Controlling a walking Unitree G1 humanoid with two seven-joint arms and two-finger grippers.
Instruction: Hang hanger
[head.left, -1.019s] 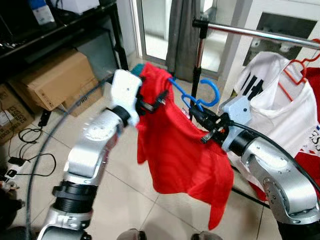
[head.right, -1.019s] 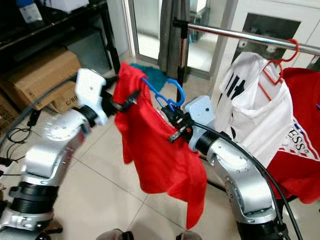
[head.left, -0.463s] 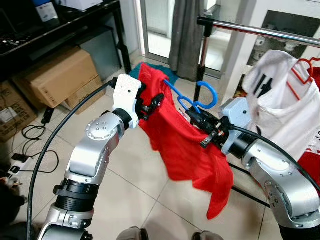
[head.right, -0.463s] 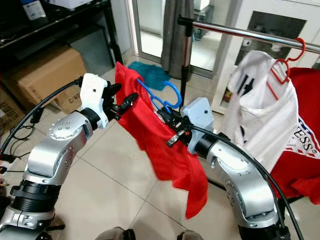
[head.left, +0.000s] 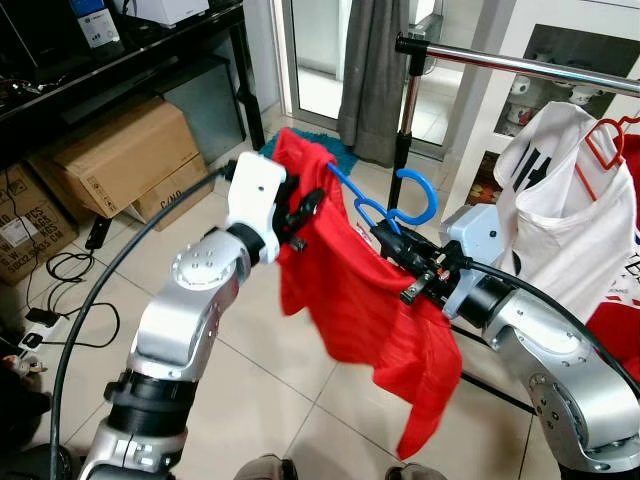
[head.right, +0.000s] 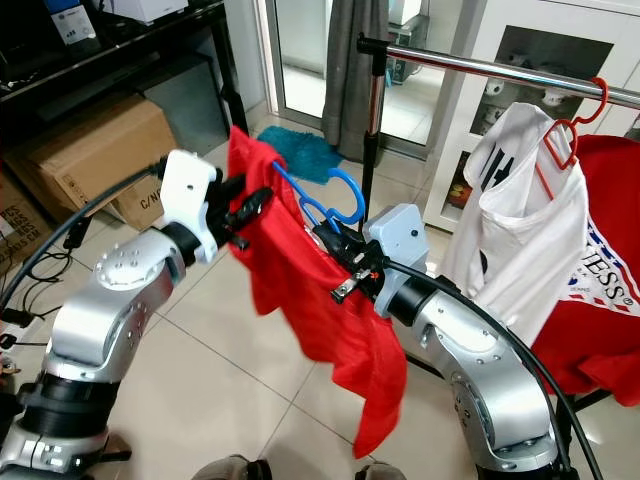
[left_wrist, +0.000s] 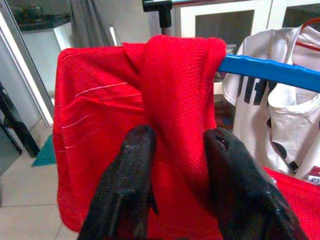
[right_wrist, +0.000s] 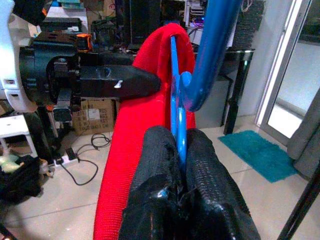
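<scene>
I am looking at a long silver metal clothes rail (head.left: 520, 65) running across at 1 o'clock, with a white printed T-shirt (head.left: 560, 215) hanging from it on a thin red hanger (head.left: 612, 135). A brown cardboard box (head.left: 120, 155) is sitting at 10 o'clock. In the middle, a big red cloth shirt (head.left: 360, 310) is hanging on a blue plastic hanger (head.left: 395, 200), below the rail. My left gripper (left_wrist: 175, 145) is pinching a fold of the shirt at its shoulder. My right gripper (right_wrist: 181, 150) is squeezing the hanger's neck, fingers closed on it.
</scene>
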